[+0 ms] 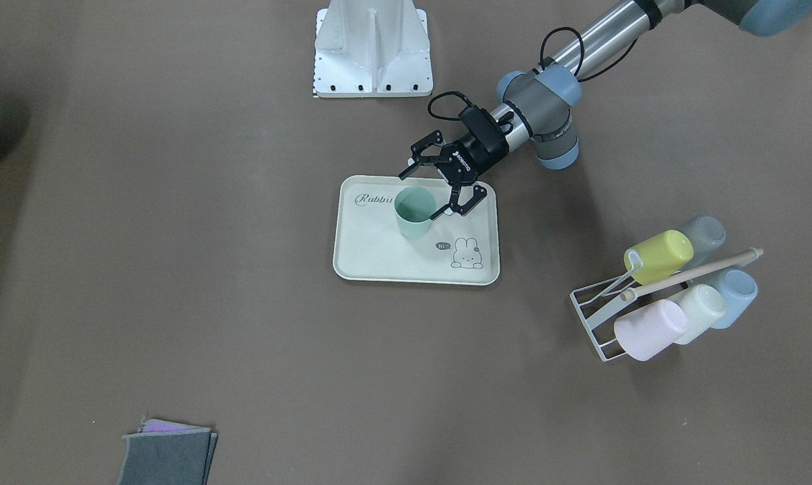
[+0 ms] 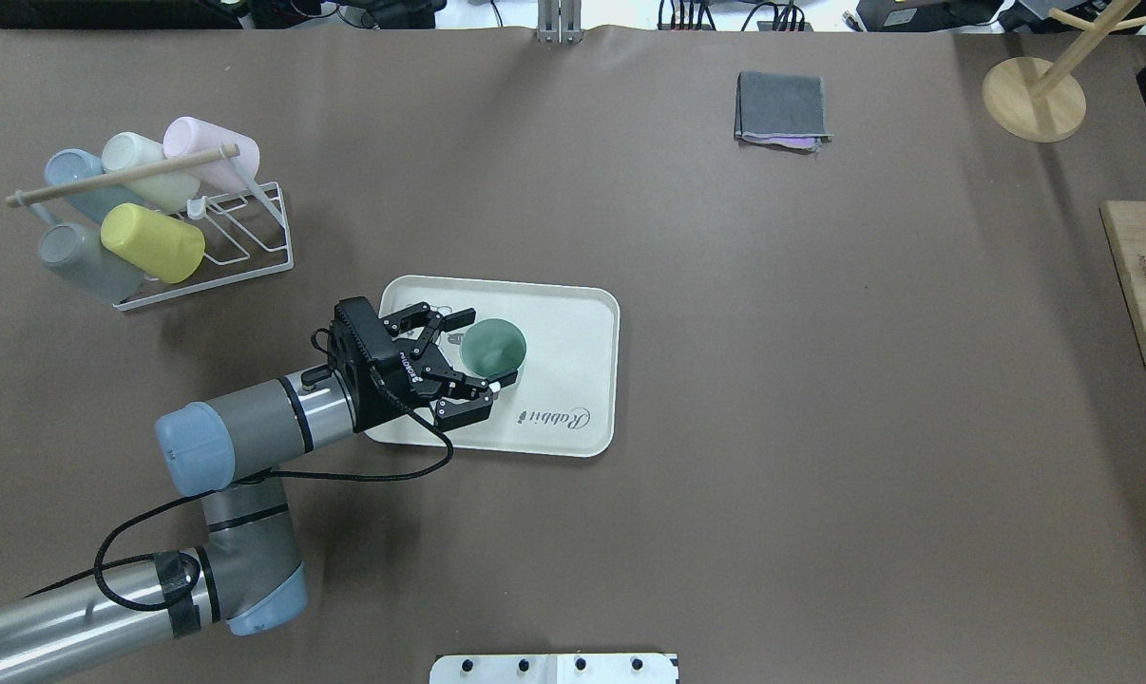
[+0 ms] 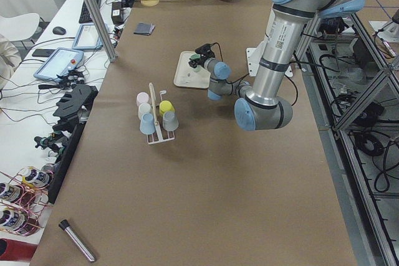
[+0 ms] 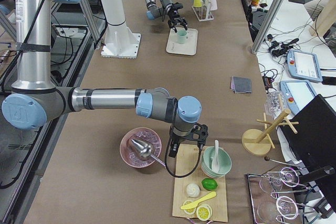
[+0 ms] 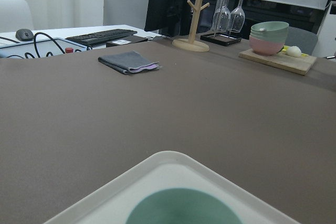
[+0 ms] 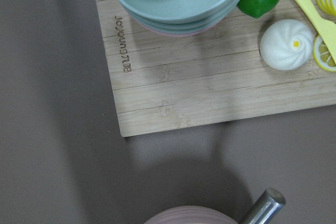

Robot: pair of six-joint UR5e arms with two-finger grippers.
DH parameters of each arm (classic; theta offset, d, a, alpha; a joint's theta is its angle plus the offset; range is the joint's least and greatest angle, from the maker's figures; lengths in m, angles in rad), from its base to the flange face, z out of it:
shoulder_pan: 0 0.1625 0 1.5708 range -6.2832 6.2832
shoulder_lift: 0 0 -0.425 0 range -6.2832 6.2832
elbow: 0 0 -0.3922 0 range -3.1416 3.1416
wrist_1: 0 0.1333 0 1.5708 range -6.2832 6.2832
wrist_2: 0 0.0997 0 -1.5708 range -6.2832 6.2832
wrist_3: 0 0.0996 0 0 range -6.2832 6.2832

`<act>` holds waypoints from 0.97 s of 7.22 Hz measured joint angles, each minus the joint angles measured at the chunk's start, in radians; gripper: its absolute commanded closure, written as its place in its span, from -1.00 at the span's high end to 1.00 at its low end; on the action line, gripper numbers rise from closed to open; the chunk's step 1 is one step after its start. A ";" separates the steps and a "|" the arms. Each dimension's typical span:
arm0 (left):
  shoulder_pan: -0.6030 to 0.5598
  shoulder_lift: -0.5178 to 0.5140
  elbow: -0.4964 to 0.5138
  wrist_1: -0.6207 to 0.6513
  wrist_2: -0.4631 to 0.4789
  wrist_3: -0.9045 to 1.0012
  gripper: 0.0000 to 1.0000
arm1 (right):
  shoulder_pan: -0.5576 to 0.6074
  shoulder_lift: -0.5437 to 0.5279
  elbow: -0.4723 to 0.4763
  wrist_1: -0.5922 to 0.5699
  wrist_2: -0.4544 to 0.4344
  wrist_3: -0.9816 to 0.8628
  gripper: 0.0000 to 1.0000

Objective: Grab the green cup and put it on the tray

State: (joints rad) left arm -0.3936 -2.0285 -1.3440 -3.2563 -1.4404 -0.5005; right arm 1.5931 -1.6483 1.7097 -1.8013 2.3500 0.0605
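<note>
Mint-green plastic, the green cup (image 1: 416,217) stands upright, mouth up, on the tray (image 1: 379,264), near the middle. The left arm comes in low over the table (image 1: 177,269), its elbow bent and its wrist lying almost level, so the left claw (image 1: 425,195) points sideways at the cup. Its jaws are spread wide, one finger on each side of the cup's rim, and they do not clamp it. The right arm is well apart, at the far end of the table: its forearm stretches level above the surface and the wrist turns straight down, hanging the right claw (image 4: 189,139) over the edge of a wooden board (image 4: 186,195), just beside a pink bowl (image 4: 131,156). That claw is wide open.
</note>
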 measured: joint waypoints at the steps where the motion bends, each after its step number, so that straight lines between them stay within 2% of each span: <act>1: -0.009 0.001 -0.043 0.018 0.000 -0.005 0.97 | 0.005 0.000 0.001 0.000 0.000 0.000 0.99; 2: -0.037 0.001 -0.098 0.072 0.000 -0.008 0.97 | 0.010 0.000 0.002 0.000 0.000 -0.001 0.99; 4: -0.128 -0.004 -0.224 0.273 -0.004 -0.009 0.97 | 0.016 0.000 0.001 0.000 0.000 -0.002 0.99; 7: -0.267 -0.050 -0.289 0.593 -0.027 -0.008 0.97 | 0.018 0.001 0.001 0.000 -0.002 -0.001 0.99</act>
State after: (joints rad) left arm -0.6601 -2.0781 -1.6332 -2.6628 -1.4670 -0.5083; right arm 1.6106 -1.6472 1.7105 -1.8009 2.3479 0.0597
